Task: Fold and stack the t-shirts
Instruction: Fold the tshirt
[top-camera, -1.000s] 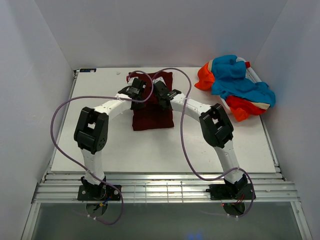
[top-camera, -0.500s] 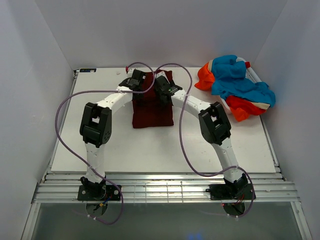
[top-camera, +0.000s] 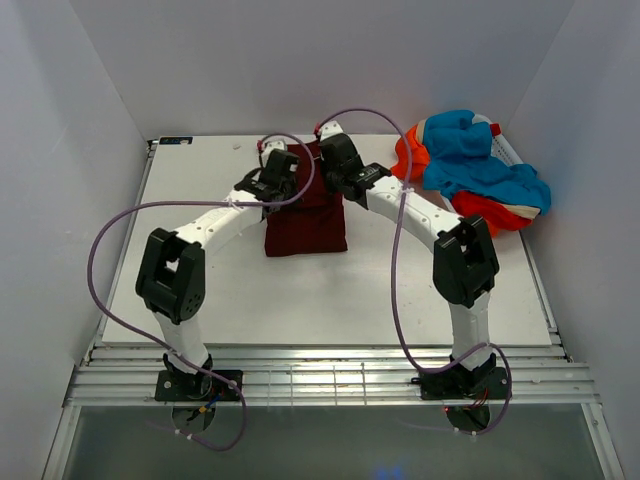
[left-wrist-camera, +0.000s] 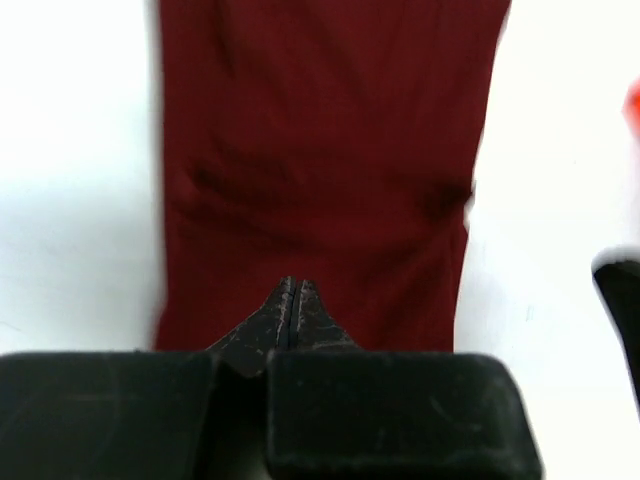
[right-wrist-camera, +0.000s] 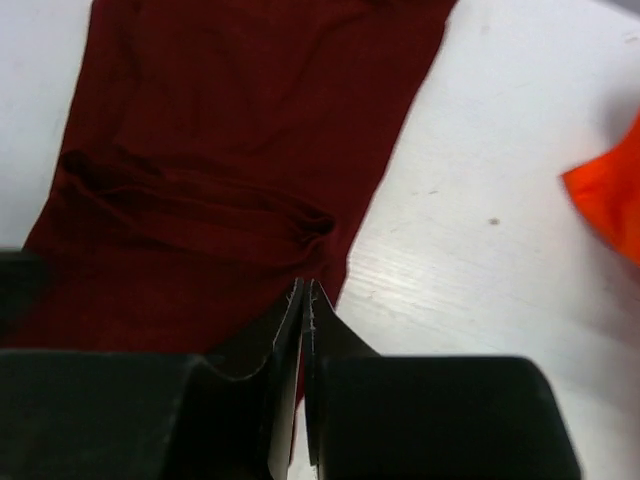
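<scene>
A dark maroon t-shirt (top-camera: 305, 228) lies folded into a narrow rectangle on the white table (top-camera: 200, 290). Both grippers hover over its far part. My left gripper (top-camera: 281, 170) is shut above the cloth (left-wrist-camera: 320, 150), its fingertips (left-wrist-camera: 290, 287) pressed together with nothing between them. My right gripper (top-camera: 338, 165) is also shut, its tips (right-wrist-camera: 306, 287) over the right edge of the maroon shirt (right-wrist-camera: 220, 130), with no cloth in them. A crumpled heap of orange-red and turquoise-blue t-shirts (top-camera: 475, 175) lies at the back right.
White walls enclose the table on three sides. Purple cables loop from both arms above the table. A corner of orange cloth (right-wrist-camera: 612, 200) shows at the right of the right wrist view. The table's near edge meets a metal rail (top-camera: 330, 380).
Both grippers opened and shut again, and moved from the shirt's middle toward its far end. The right arm's elbow swung out to the right and the left elbow to the left.
</scene>
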